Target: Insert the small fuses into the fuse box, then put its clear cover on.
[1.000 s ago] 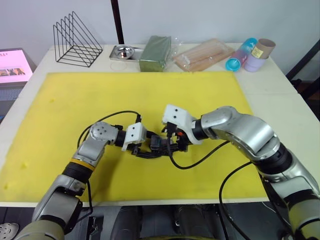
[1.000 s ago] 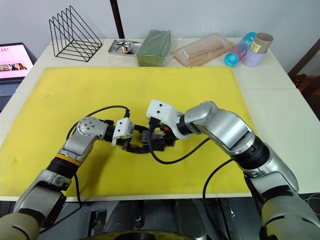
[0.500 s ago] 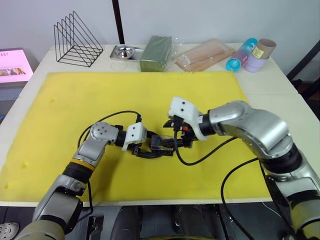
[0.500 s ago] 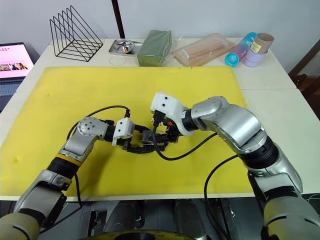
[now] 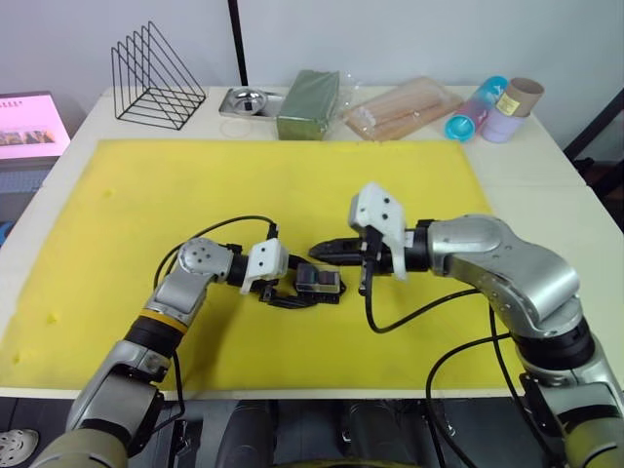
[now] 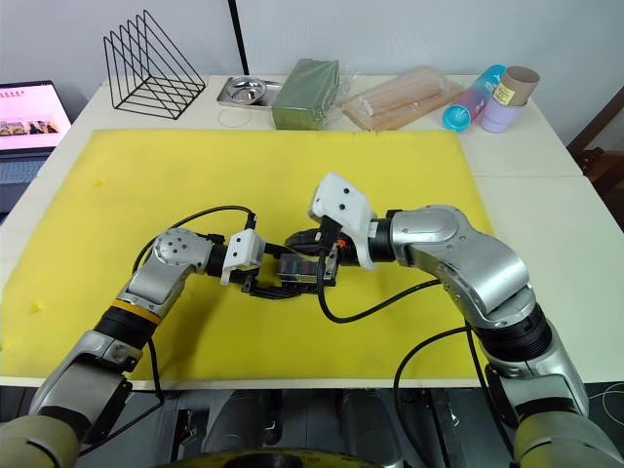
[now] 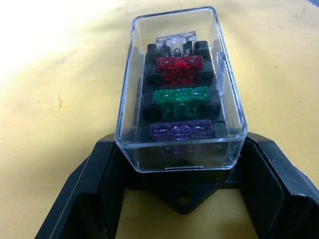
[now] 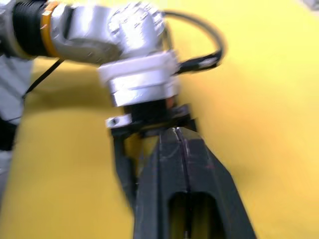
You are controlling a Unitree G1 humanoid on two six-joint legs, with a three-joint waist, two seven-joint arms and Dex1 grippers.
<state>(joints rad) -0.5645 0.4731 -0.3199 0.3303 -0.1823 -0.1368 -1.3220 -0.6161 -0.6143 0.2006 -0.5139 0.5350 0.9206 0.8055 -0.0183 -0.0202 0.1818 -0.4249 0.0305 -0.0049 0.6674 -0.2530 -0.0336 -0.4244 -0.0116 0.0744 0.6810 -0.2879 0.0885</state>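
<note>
Head views: fuse box (image 5: 319, 282) sits on the yellow mat (image 5: 146, 195), toward the mat's near edge. Left gripper (image 5: 292, 292) reaches it from the robot's left; fingers lie on either side of the box's base. Right gripper (image 5: 322, 250) hangs just beyond the box, tips pointing toward the left arm, not touching the box.

Left wrist view: clear cover (image 7: 180, 89) is seated over the fuse box (image 7: 184, 191). Under it, four small fuses stand in a row of slots: purple fuse (image 7: 181, 131) nearest the gripper, then green fuse (image 7: 181, 95), red fuse (image 7: 179, 64), clear fuse (image 7: 175, 40) farthest. Left fingers (image 7: 87, 186) are spread, flanking the box's base; contact cannot be judged.

Right wrist view: right fingers (image 8: 164, 169) are pressed together, nothing between them, aimed at the left gripper.
</note>
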